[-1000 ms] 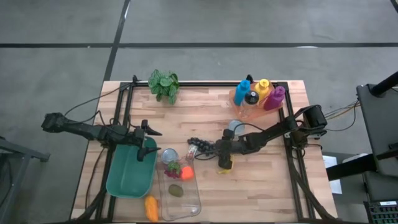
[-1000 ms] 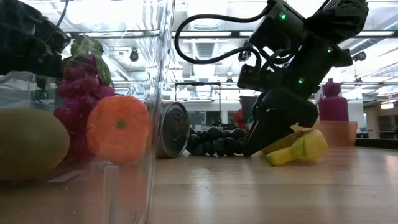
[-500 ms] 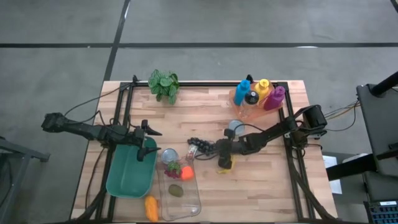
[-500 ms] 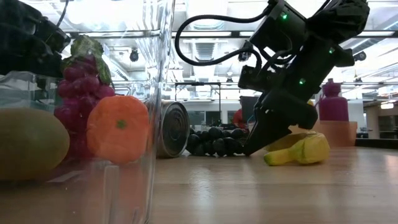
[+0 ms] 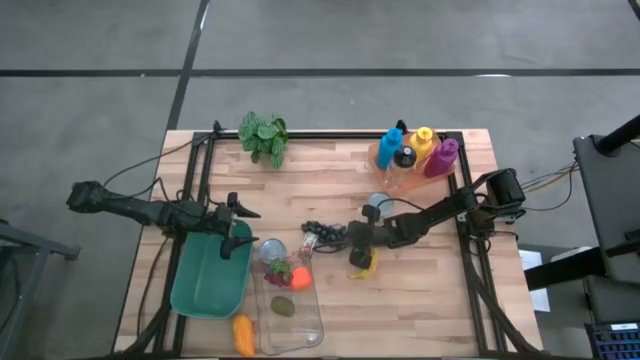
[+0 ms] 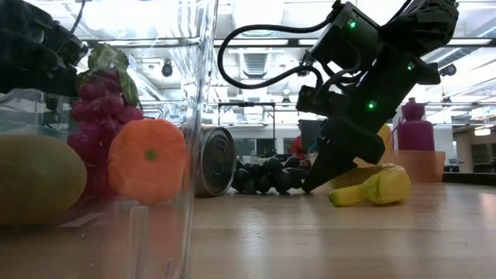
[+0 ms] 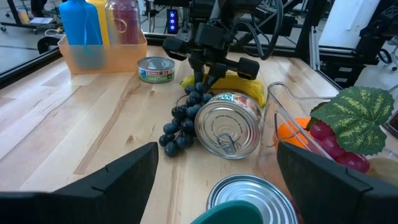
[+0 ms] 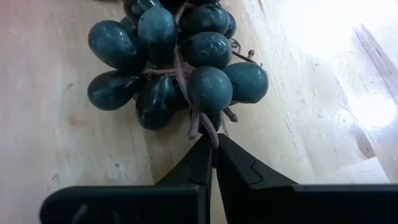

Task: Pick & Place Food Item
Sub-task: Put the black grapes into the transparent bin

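A: Where is the right claw [image 5: 352,240] at this point?

B: Low over the middle of the worktop [image 5: 330,170], at the right end of the bunch of dark grapes [image 5: 325,235]. Its fingers are pinched together on the bunch's stem, which the right wrist view shows caught between the two tips [image 8: 211,163].

A: And the grapes themselves?

B: They lie on the wood, just right of a can on its side [image 7: 227,123]. A banana [image 6: 373,187] lies close behind the claw, on its right. In the low view the claw comes down at a slant between grapes and banana.

A: What about the left claw [image 5: 238,226]?

B: It hangs with its fingers spread wide and nothing between them, above the far end of a green bowl [image 5: 207,283] on the left side of the worktop.

A: Anything else nearby?

B: A clear tub [image 5: 290,308] sits near the front edge, beside the bowl, with red grapes [image 6: 105,105], an orange piece [image 6: 147,159] and a brownish-green fruit [image 5: 284,307] inside. A tray of coloured bottles [image 5: 412,152] stands at the far right, and a small leafy plant [image 5: 264,136] at the far edge.
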You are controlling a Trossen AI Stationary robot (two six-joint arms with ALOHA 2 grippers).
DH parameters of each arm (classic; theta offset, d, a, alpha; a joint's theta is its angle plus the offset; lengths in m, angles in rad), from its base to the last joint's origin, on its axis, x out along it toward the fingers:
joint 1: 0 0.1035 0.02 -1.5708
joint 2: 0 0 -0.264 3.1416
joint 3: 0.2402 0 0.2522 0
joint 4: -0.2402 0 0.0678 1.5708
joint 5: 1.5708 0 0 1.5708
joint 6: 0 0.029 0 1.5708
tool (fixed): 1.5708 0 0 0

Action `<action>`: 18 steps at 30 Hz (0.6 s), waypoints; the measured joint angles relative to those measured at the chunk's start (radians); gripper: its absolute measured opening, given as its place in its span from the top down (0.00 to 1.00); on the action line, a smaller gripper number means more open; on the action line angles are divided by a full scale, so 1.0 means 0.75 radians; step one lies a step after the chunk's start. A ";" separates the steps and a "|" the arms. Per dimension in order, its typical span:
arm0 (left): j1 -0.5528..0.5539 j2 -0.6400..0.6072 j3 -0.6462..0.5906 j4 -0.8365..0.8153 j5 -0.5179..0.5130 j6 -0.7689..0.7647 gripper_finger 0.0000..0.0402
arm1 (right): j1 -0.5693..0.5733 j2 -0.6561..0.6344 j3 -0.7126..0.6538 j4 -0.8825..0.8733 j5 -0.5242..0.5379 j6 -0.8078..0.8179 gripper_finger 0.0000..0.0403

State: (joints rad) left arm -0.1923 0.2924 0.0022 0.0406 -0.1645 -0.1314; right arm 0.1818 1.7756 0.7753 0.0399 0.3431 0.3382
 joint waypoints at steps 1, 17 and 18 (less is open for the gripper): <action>0.000 0.000 0.000 0.000 0.000 0.000 0.16 | 0.000 0.000 0.000 0.001 0.000 0.000 0.97; 0.000 0.000 0.000 0.000 0.000 0.000 0.16 | 0.002 0.000 0.001 0.006 -0.016 0.011 0.98; 0.000 0.000 0.000 0.000 0.000 0.000 0.16 | 0.002 0.000 0.001 0.006 -0.016 0.022 0.98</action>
State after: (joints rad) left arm -0.1925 0.2924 0.0023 0.0406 -0.1644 -0.1314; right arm 0.1829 1.7756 0.7757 0.0444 0.3310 0.3547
